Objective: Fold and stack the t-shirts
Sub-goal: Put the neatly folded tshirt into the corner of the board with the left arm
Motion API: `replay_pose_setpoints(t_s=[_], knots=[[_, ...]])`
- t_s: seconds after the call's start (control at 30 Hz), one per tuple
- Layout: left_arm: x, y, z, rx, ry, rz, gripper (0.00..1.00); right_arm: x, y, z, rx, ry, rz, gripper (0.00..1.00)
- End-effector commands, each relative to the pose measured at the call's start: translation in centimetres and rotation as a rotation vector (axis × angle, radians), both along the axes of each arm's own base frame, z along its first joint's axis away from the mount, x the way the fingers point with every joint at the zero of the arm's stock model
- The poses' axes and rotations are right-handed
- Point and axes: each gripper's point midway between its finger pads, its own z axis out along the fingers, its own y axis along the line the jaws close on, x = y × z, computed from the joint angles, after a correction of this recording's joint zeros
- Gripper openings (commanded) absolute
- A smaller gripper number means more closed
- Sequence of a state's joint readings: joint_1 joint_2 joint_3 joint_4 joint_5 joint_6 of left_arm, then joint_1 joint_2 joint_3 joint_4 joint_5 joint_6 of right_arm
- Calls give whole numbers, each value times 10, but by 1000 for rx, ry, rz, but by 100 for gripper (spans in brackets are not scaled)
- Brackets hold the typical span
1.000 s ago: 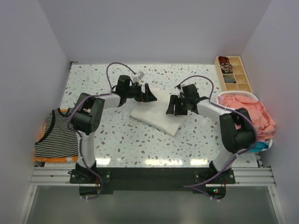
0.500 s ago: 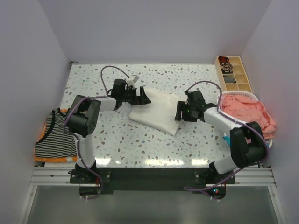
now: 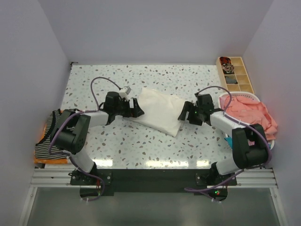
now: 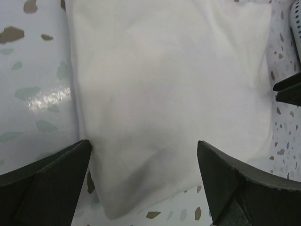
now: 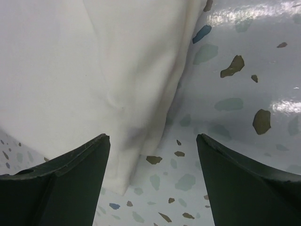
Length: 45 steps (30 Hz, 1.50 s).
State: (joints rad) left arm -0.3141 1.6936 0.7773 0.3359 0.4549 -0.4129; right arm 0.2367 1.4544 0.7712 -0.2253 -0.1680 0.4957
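Observation:
A cream t-shirt (image 3: 160,110) lies folded into a flat rectangle in the middle of the table; its print is hidden. It fills most of the left wrist view (image 4: 169,94) and the left part of the right wrist view (image 5: 94,70). My left gripper (image 3: 137,108) is open and empty at the shirt's left edge. My right gripper (image 3: 185,113) is open and empty at the shirt's right edge. A black-and-white striped shirt (image 3: 49,141) lies on an orange one (image 3: 54,160) at the table's left edge. A coral-pink shirt (image 3: 251,115) sits in the white basket (image 3: 240,96), with a bit of blue cloth (image 3: 263,147) under it.
A compartmented wooden tray (image 3: 235,75) stands at the back right corner. White walls close the table on three sides. The arm bases stand on a black rail (image 3: 150,178) at the near edge.
Both grippers have let go of the cream shirt and drawn outward, left to the left and right to the right. The shirt still lies flat as a rectangle.

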Motion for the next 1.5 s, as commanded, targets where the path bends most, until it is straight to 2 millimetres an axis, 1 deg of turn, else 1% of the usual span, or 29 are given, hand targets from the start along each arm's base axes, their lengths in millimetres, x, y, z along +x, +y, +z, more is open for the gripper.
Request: replay_pose_setpoints(t_s=[0.0,0.03,0.07,0.1,0.17,0.2,0.27,0.3,0.37,0.4,0.47,0.5,0.53,0.6,0.63,0.67,0.7,0.77,0.8,0.83,0.87,0.93,0.97,1.03,1.07,1.1,1.17,1.3,1.47], knots=[[0,8,-20,14,10,46,100,16,29,3,173,-54,22,79],[0,10,-24,22,15,55,100,15,31,2,191,-49,27,79],[0,10,-27,25,18,55,100,10,33,-6,200,-17,27,79],[-1,11,-33,28,33,57,100,16,37,-4,225,-37,29,79],[-2,8,-35,12,33,52,100,13,42,-14,253,-4,41,79],[-5,8,-41,3,53,55,100,18,46,-12,278,-20,43,79],[-7,4,-41,-20,53,46,100,17,53,-14,313,-3,68,79],[-12,3,-45,-29,71,45,100,17,57,-23,327,24,81,78],[-17,-4,-42,-58,70,26,100,20,66,-22,369,44,118,76],[-25,-6,-44,-73,89,26,100,20,69,-31,374,67,125,75],[-40,-13,-46,-82,99,9,100,29,73,-29,377,67,148,72],[-45,-15,-47,-92,115,12,100,29,72,-36,362,87,158,70],[-51,-17,-48,-94,123,12,100,40,75,-30,361,68,171,69],[-73,-21,-51,-114,156,10,100,46,76,-30,344,69,192,61],[-79,-21,-52,-118,161,18,100,56,77,-27,341,59,198,58],[-91,-20,-54,-124,168,15,100,60,78,-25,337,56,205,54],[-96,-20,-54,-133,180,26,100,62,78,-25,328,55,221,54],[-104,-15,-54,-130,179,43,100,68,78,-16,311,47,226,60],[-104,-14,-53,-126,172,50,100,68,75,-13,296,39,227,66],[-104,-8,-57,-97,180,73,100,71,70,-4,263,7,209,67],[-97,-9,-50,-91,158,76,100,71,65,-1,240,-5,202,69],[-93,-4,-52,-36,154,88,100,70,51,4,158,-24,179,72],[-82,-6,-42,-33,124,89,100,70,46,15,132,-53,171,72],[-74,-2,-40,12,111,104,100,66,33,21,57,-66,154,74],[-64,-4,-31,15,87,110,100,67,23,23,11,-82,125,74],[-60,-3,-30,32,77,114,100,65,19,36,-10,-112,121,75],[-49,1,-29,66,71,145,100,63,11,43,-44,-132,106,75],[-33,5,-33,105,69,173,100,57,6,61,-61,-171,112,76],[-17,-8,-40,90,85,135,100,53,8,64,-43,-173,118,76]])
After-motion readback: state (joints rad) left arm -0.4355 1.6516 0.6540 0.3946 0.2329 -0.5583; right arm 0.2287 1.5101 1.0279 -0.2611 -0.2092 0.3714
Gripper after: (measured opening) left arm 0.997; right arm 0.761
